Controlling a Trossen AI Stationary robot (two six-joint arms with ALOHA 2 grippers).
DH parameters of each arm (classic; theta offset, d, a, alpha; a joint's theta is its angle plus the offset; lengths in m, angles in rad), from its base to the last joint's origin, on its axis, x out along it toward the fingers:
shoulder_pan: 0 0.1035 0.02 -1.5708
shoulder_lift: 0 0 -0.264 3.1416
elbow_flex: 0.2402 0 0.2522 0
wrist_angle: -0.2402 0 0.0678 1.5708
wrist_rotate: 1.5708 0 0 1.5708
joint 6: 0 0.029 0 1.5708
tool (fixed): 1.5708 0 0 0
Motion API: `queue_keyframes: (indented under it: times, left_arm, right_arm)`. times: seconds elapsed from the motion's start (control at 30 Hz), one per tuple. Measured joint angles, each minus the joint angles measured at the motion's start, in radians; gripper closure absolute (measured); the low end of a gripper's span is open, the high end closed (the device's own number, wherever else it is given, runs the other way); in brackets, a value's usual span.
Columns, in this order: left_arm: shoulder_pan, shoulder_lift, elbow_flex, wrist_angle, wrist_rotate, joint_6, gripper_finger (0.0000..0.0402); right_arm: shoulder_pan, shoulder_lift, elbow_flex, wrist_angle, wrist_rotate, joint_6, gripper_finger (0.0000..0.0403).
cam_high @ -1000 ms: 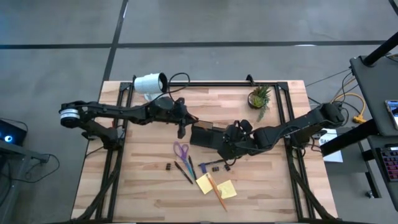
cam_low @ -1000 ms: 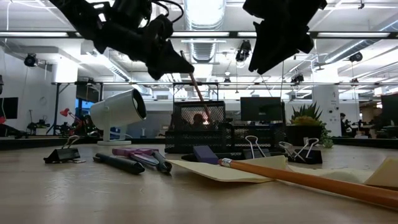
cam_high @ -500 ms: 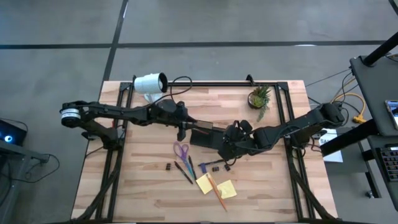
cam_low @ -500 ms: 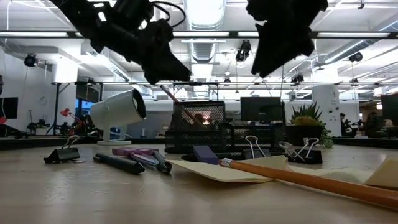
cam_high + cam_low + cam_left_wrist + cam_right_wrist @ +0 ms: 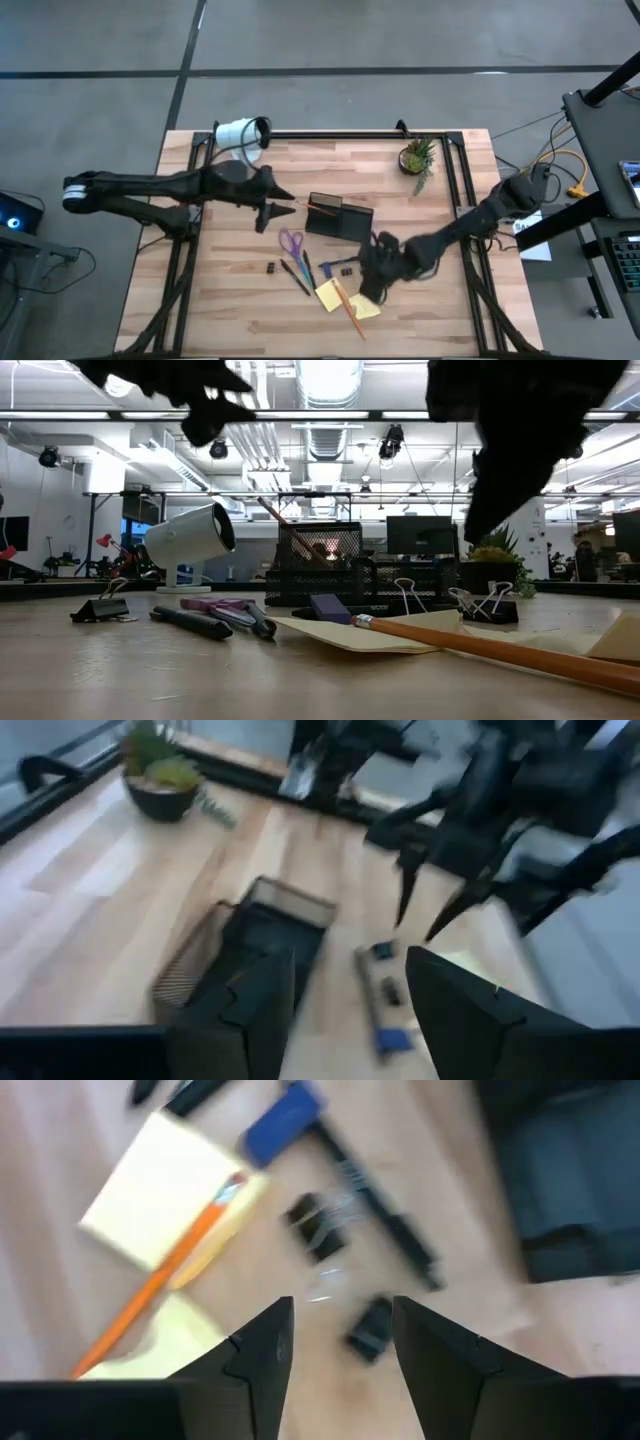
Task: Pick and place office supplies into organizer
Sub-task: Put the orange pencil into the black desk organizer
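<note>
The black mesh organizer (image 5: 341, 216) stands mid-table, and a brown pencil (image 5: 277, 521) leans in it, its top tilted toward the table's left. My left gripper (image 5: 272, 212) hovers open just left of the organizer (image 5: 250, 955), holding nothing. My right gripper (image 5: 372, 280) hangs open above the binder clips (image 5: 316, 1226) and a blue-capped dark pen (image 5: 330, 1155), beside the yellow sticky pads (image 5: 331, 295). An orange pencil (image 5: 349, 306) lies across the pads. Purple scissors (image 5: 291, 242) and dark pens (image 5: 298, 273) lie flat, left of the pads.
A white cylindrical lamp (image 5: 241, 133) lies at the far left and a small potted plant (image 5: 417, 157) stands at the far right. More binder clips (image 5: 270, 268) lie near the pens. Bare wood stretches along the near edge and the table's left side.
My left gripper has opened and let go of the brown pencil, which now leans in the organizer, then drawn back up and toward the table's left edge. My right gripper has moved from beside the organizer toward the near edge, over the clips and sticky pads.
</note>
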Motion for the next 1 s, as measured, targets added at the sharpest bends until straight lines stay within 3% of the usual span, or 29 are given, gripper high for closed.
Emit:
queue_keyframes:
  times: [0.2, 0.33, 0.5, 0.73, 1.0]
  left_arm:
    - [-0.102, -0.073, -0.016, -0.007, -0.002, -0.144, 0.0224]
    - [-0.169, -0.079, -0.020, -0.022, -0.020, -0.177, 0.0224]
    - [-0.214, -0.076, -0.036, -0.059, -0.021, -0.170, 0.0224]
    - [-0.251, -0.081, -0.036, -0.200, -0.022, -0.045, 0.0224]
    - [-0.267, -0.087, -0.036, -0.212, -0.016, 0.032, 0.0224]
  right_arm:
    - [0.096, 0.162, 0.135, 0.000, 0.000, 0.007, 0.0241]
    - [0.111, 0.280, 0.262, -0.019, 0.007, 0.115, 0.0241]
    - [0.111, 0.424, 0.447, -0.117, 0.039, 0.287, 0.0241]
    - [0.111, 0.569, 0.678, -0.432, 0.043, 0.516, 0.0241]
    - [0.104, 0.654, 0.821, -0.470, 0.024, 0.475, 0.0243]
